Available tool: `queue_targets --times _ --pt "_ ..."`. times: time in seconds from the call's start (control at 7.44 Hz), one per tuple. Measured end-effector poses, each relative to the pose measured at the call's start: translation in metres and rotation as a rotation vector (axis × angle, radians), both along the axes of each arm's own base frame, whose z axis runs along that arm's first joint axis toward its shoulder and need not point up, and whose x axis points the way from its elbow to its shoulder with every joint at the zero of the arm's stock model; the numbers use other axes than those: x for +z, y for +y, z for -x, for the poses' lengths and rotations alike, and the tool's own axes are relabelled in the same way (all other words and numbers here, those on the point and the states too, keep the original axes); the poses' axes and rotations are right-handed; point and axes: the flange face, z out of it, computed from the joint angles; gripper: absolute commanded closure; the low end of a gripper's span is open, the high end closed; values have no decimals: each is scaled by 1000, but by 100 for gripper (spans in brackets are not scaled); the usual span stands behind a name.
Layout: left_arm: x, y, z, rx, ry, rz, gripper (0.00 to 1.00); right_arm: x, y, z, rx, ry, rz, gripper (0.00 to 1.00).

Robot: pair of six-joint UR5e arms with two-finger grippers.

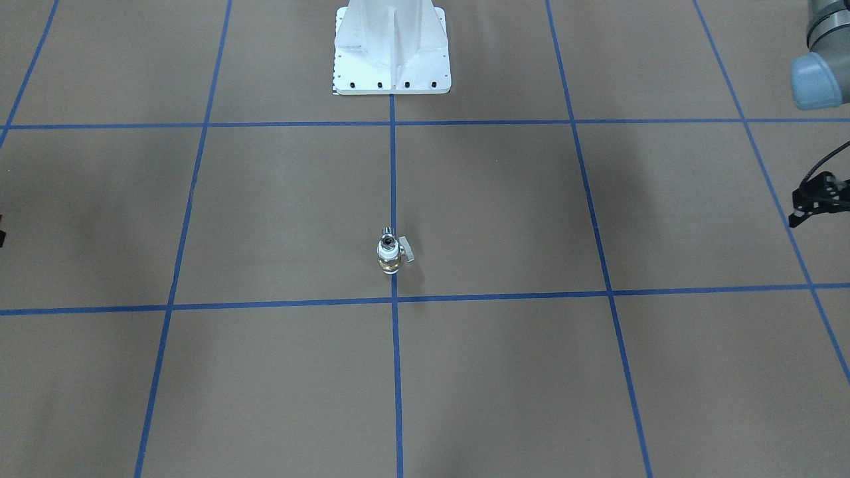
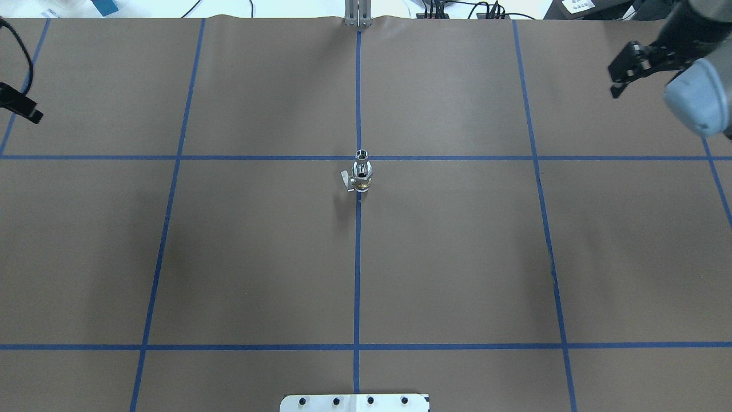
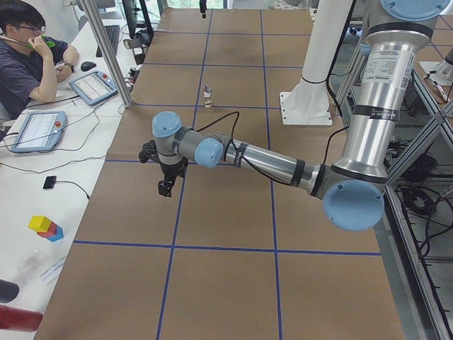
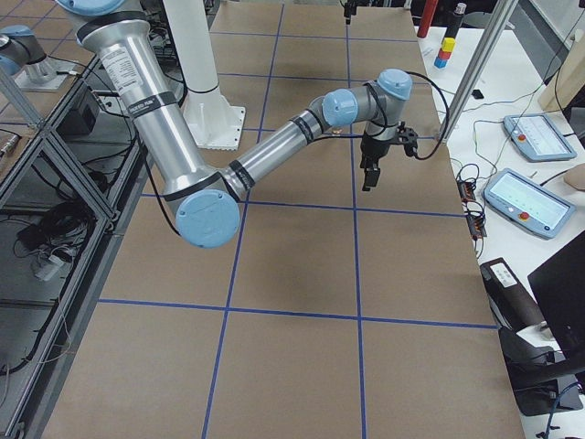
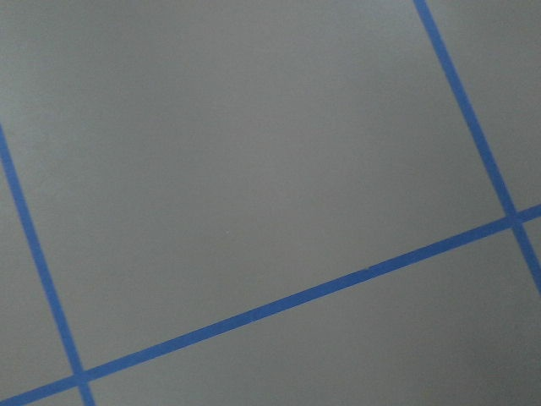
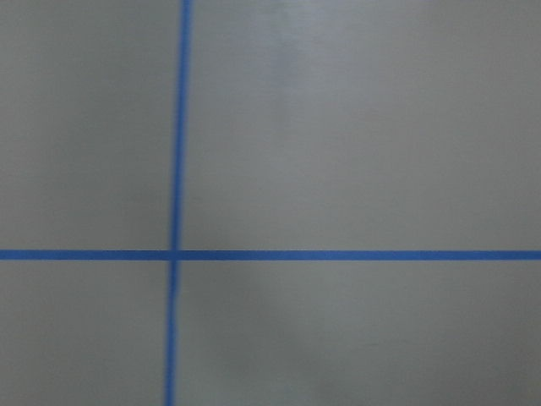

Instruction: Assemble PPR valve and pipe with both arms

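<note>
The PPR valve (image 1: 390,255) stands upright at the table's middle on the centre tape line, brass body low, white collar above, grey lever to one side. It also shows in the overhead view (image 2: 362,178) and, small, in the exterior left view (image 3: 207,96). The pipe (image 2: 362,154), a silvery stub with a dark bore, sits on the valve's top end (image 1: 387,236). My left gripper (image 1: 800,209) hangs far out at the table's side, empty, fingers apart; it also shows in the overhead view (image 2: 26,109). My right gripper (image 2: 616,77) hangs at the far opposite side, empty, fingers apart.
The white bolted pedestal (image 1: 392,50) stands on the centre line at the robot's side. Blue tape lines divide the brown table. An operator (image 3: 28,57) sits at a side desk with tablets. Both wrist views show only bare table and tape.
</note>
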Motion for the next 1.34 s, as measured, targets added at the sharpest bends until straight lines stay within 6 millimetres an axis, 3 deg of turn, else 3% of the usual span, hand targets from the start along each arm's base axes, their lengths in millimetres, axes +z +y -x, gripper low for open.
queue_targets --times 0.27,0.54,0.67,0.94,1.34 --pt "45 14 48 7 -21 4 0 91 27 -77 -85 5 -91 1" --pt "77 30 63 35 -33 5 0 152 65 -99 -113 10 -64 1" --pt "87 35 67 44 -37 6 0 173 80 -103 -104 13 -25 1" --pt "93 36 74 37 -42 8 0 190 95 -110 -60 18 36 1" --pt "100 40 80 21 -45 29 0 199 103 -117 -37 18 64 1"
